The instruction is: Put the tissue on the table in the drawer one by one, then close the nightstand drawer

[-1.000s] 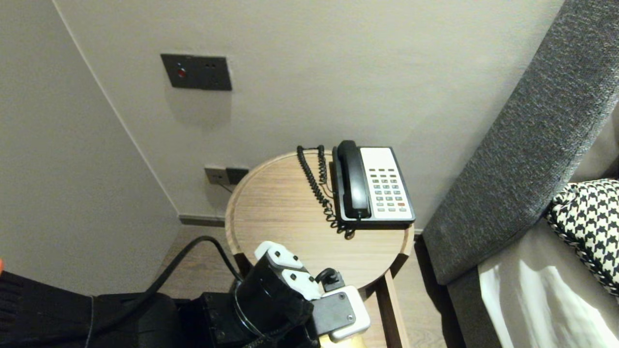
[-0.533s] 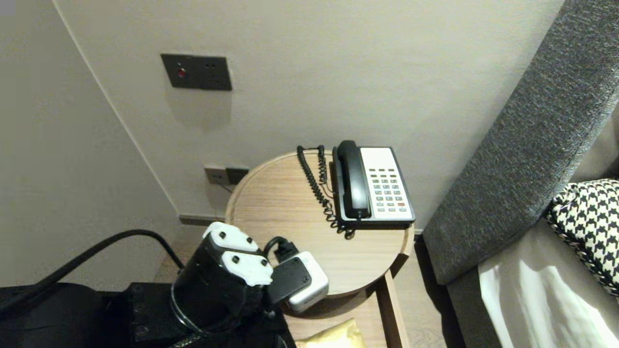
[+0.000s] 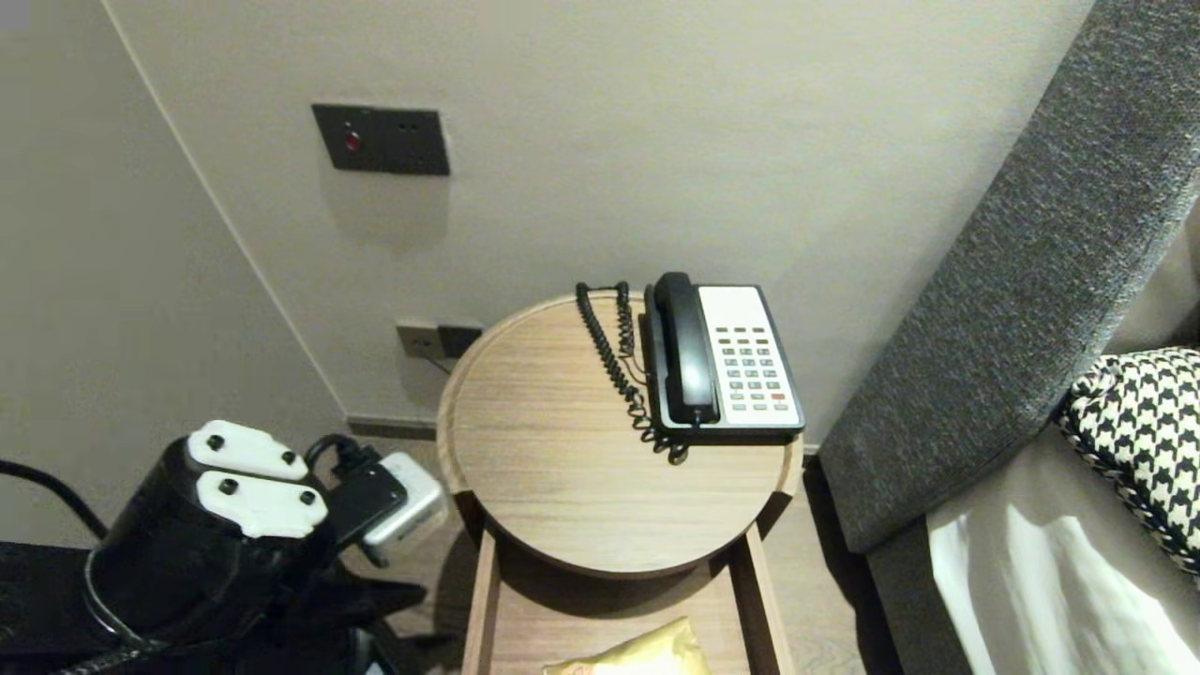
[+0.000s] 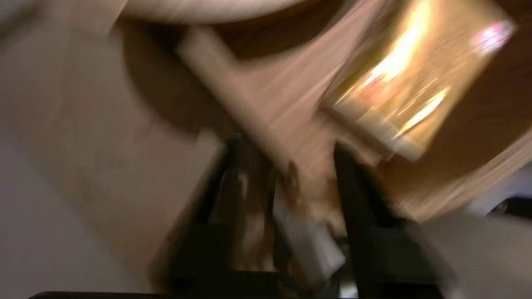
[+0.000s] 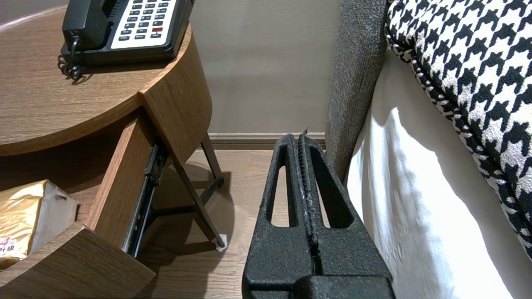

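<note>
- Left claw (image 4: 286, 144), on the left arm (image 3: 234, 506) at about 8 o'clock of the counter (image 3: 562, 450), hangs low off the counter's edge. Its fingers (image 4: 235, 166) stand apart with a gap between them. The wrist view is smeared, so it seems to grip nothing, and how wide it stands is hard to tell.
- Its fingertips point at the side wall of the drawer (image 4: 232, 95), with the gold packet (image 4: 415, 79) just beyond.
- A dark wall panel (image 3: 380, 141) sits at 11 o'clock of the counter, and a socket (image 3: 436, 339) sits low on the wall at 10 o'clock.
- The drawer (image 3: 483, 600) is pulled out under the round counter at 6 o'clock. The gold packet (image 3: 637, 656) lies inside it.
- A telephone (image 3: 750, 361) stands at 1 o'clock on the counter top, with its black handset (image 3: 684, 347) on the cradle. The coiled cord (image 3: 614, 361) lies at 9 o'clock of the telephone.
- The right claw (image 5: 303, 141) is pressed shut on nothing. It hangs over the wooden floor between the counter and the bed (image 5: 415, 216).
- At 3 o'clock a grey headboard (image 3: 1012, 281) rises, with a houndstooth cushion (image 3: 1139, 431) on the bed.
</note>
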